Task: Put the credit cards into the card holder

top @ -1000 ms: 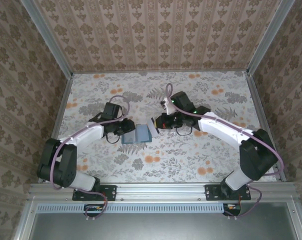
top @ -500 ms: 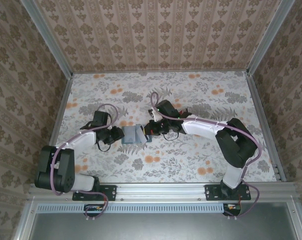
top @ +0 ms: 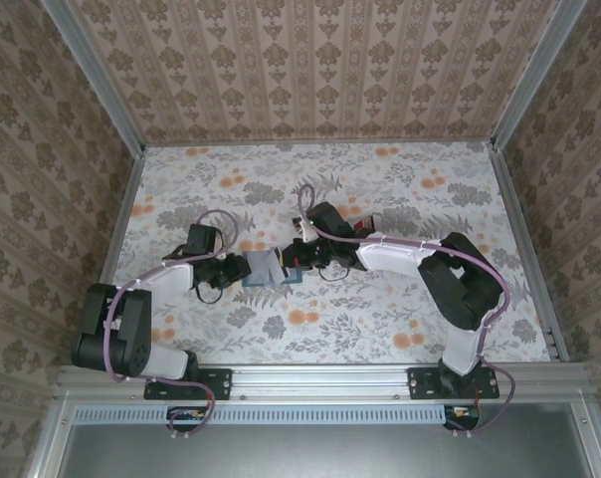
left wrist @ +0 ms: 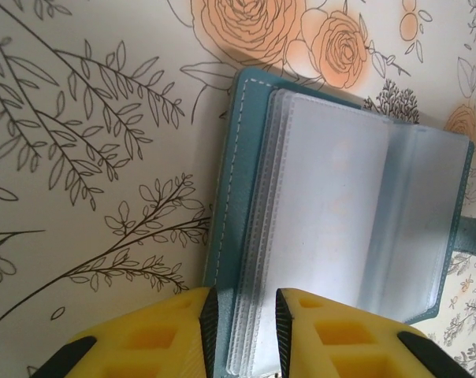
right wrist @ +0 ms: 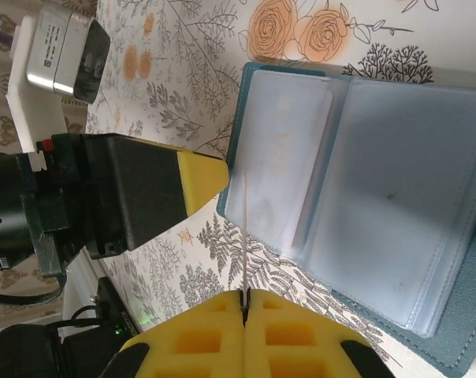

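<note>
Across the flowered table (top: 380, 179), two arms lean in from either side and meet near the middle. Between them lies the card holder (top: 269, 269), teal and opened like a book, its clear sleeves (left wrist: 340, 205) facing up. On one side the left gripper (left wrist: 238, 335) has its yellow jaws part open over the holder's edge. Opposite, the right gripper (right wrist: 244, 315) is pinched tight on a thin pale credit card (right wrist: 243, 236), seen edge-on, its tip at the sleeves' outer edge.
</note>
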You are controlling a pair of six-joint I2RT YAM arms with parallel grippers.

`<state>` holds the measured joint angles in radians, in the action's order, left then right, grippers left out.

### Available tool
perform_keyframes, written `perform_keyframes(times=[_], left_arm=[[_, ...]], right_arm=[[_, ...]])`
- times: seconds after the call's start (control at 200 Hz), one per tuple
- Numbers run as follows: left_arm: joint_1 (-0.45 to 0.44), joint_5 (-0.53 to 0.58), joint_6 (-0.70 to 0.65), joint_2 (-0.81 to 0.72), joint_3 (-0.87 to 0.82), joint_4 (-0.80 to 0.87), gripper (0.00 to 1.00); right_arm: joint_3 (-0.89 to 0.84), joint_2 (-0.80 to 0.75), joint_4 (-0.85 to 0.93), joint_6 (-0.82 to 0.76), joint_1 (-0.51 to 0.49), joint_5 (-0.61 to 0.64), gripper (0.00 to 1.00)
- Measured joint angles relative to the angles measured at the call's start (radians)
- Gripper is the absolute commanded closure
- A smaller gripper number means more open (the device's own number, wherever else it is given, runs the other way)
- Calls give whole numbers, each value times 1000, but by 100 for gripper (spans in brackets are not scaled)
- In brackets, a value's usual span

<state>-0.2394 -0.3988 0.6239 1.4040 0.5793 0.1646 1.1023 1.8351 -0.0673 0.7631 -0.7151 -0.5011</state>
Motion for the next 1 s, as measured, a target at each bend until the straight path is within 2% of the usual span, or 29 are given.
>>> perform_keyframes(times=[0.23, 0.645, 1.0], left_arm=[[0, -16, -12, 21, -8, -29, 72], [5, -40, -11, 35, -31, -96, 73], [6, -47, -11, 27, -54, -134, 73]], right_arm=[[-4, 37, -31, 24, -3, 10, 98], [-70, 54, -91, 76, -3, 113, 98], [-75, 68, -181, 131, -2, 108, 98]])
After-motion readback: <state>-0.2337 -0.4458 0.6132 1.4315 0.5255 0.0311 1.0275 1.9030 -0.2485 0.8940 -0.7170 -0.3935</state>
